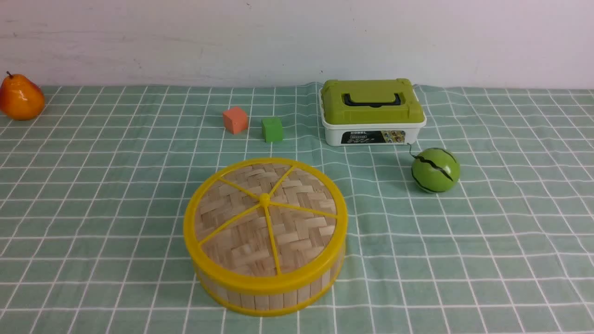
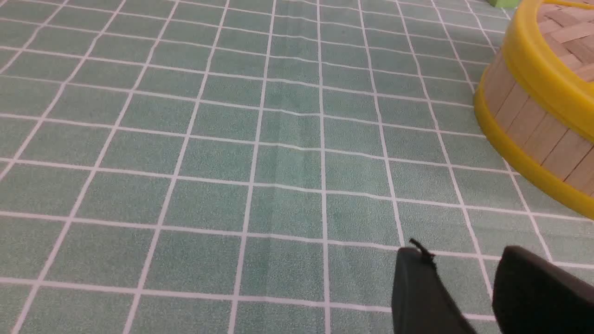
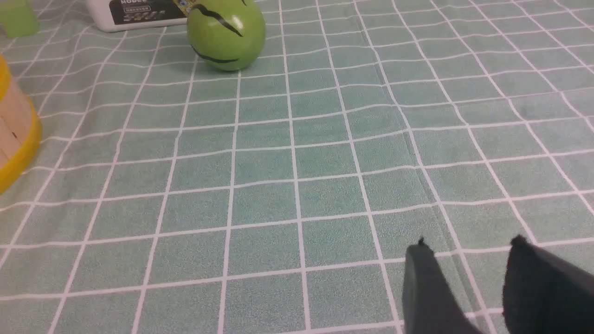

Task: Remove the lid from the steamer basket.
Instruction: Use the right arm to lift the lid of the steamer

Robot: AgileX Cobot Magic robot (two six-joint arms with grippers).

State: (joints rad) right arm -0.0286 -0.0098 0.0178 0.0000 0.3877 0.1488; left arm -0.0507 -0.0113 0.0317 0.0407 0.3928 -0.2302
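The lid, a woven bamboo disc with a yellow rim, yellow spokes and a centre knob, sits on the steamer basket on the green checked cloth, near the front middle of the table. Neither arm shows in the front view. In the left wrist view my left gripper is open and empty over bare cloth, apart from the basket's wall and the lid's rim. In the right wrist view my right gripper is open and empty over cloth, far from the basket's edge.
A white box with a green lid stands at the back right, a green watermelon ball in front of it. An orange cube and a green cube sit behind the basket. An orange pear is far left.
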